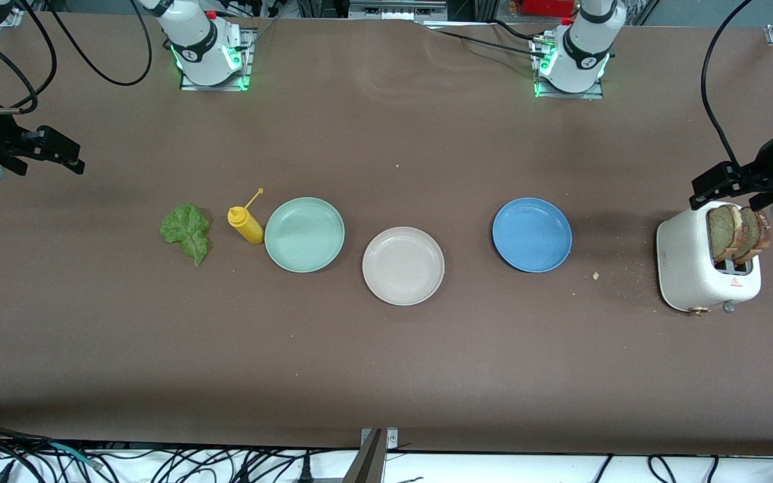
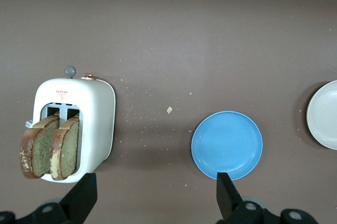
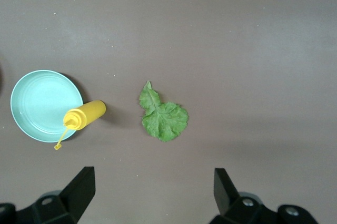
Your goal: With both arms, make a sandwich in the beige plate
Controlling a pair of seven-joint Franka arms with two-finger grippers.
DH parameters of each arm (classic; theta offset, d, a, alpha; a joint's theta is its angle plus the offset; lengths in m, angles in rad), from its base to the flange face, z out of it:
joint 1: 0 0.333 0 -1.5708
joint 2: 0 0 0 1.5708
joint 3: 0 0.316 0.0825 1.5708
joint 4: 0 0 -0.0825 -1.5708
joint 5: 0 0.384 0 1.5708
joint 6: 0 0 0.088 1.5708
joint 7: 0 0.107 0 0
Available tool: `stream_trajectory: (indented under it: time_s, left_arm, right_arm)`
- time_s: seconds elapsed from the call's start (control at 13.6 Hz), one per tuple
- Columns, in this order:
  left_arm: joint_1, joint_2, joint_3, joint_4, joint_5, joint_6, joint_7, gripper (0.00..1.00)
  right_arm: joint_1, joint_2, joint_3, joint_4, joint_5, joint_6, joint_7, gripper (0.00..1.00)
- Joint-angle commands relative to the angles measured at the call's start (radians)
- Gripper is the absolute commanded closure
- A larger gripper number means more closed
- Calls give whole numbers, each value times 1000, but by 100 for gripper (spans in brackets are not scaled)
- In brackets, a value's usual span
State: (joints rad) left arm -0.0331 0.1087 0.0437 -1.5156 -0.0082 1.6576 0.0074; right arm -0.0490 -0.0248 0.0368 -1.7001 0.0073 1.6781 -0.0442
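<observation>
- The round pale beige plate [image 1: 403,266] lies bare at mid-table, between a mint green plate [image 1: 304,234] and a blue plate [image 1: 532,234].
- Two brown bread slices [image 1: 737,233] stand in a white toaster [image 1: 695,268] (left arm's end).
- A ruffled green lettuce leaf [image 1: 186,231] lies beside a yellow squeeze bottle [image 1: 246,223].
- The left gripper [image 2: 155,195] hangs over the toaster, fingers spread wide, empty.
- The right gripper [image 3: 152,192] hangs near the lettuce, likewise wide and empty.
</observation>
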Motion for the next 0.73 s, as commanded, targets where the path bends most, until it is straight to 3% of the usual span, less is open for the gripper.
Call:
stream_trajectory:
  time_s: [0.0, 0.66]
  left_arm:
    - [9, -7, -10, 2, -4, -1, 17, 0]
    - [24, 6, -4, -5, 45, -1, 23, 0]
  right_arm:
    - [-2, -7, -2, -6, 19, 0, -13, 0]
    - [-2, -9, -2, -6, 20, 0, -11, 0]
